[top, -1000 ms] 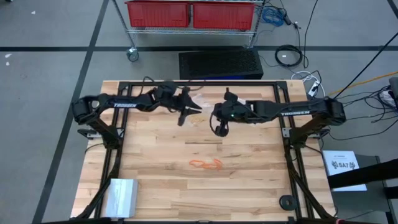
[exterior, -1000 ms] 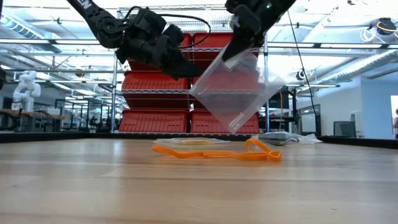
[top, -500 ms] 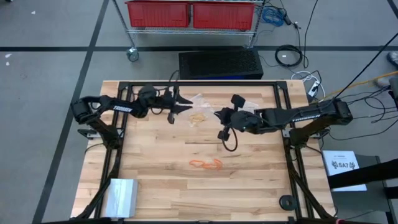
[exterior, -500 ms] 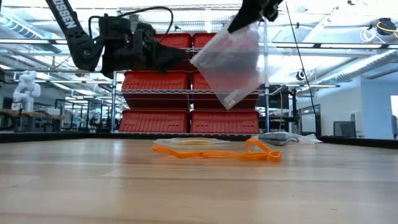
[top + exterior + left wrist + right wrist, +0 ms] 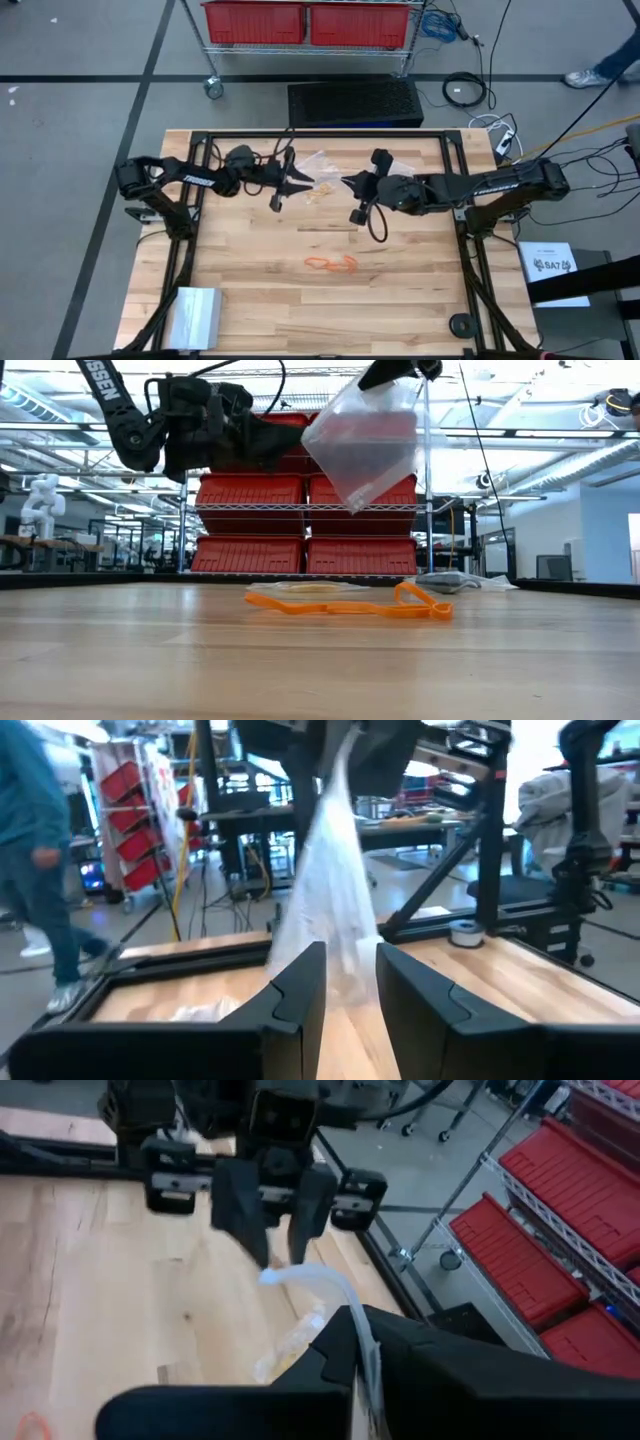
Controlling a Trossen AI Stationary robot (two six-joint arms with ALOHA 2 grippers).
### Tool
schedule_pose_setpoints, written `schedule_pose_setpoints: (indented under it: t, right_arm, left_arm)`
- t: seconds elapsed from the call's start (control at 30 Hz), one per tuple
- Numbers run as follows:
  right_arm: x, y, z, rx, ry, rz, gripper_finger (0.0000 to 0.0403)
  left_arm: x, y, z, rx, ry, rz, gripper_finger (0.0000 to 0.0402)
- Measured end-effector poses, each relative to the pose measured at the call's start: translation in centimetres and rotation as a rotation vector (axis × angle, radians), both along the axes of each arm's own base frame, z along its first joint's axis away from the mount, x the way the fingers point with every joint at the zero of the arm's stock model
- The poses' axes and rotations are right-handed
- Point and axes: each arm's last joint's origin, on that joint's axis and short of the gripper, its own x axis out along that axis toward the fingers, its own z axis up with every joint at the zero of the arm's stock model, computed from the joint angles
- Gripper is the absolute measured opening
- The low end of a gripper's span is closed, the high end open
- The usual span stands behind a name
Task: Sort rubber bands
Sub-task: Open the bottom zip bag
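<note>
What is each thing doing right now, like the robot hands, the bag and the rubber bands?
Left hand: open, fingers either side of the bag's free edge, above the table.
Right hand: shut on the clear plastic bag, raised.
Clear plastic bag: hanging in the air, tilted.
Orange rubber bands: lying loose on the table, untouched.
Second plastic bag: flat on the table's far side.

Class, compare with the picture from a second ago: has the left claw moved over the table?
Yes. In the high view the left claw has pulled back toward the table's left edge, away from the right claw, which holds the clear bag.
</note>
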Motion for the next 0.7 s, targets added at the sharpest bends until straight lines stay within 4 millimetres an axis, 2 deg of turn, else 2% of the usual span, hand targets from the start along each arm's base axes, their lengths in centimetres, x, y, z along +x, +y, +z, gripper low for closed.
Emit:
schedule_pose_setpoints:
  t: [0.27,0.5,0.7]
  right_arm:
    - [-0.3,-0.06,0.84,-0.018,-0.041,0.01,0.0]
    - [-0.27,-0.07,0.84,-0.015,-0.046,0.009,0.0]
    - [-0.23,-0.06,0.93,-0.014,-0.057,0.009,0.0]
  left_arm:
    - [0.28,-0.3,0.17,0.073,-0.039,0.09,0.0099]
    - [0.45,-0.8,0.44,0.106,-0.071,0.087,0.0098]
    - [0.48,-0.69,0.47,0.101,-0.071,0.115,0.0082]
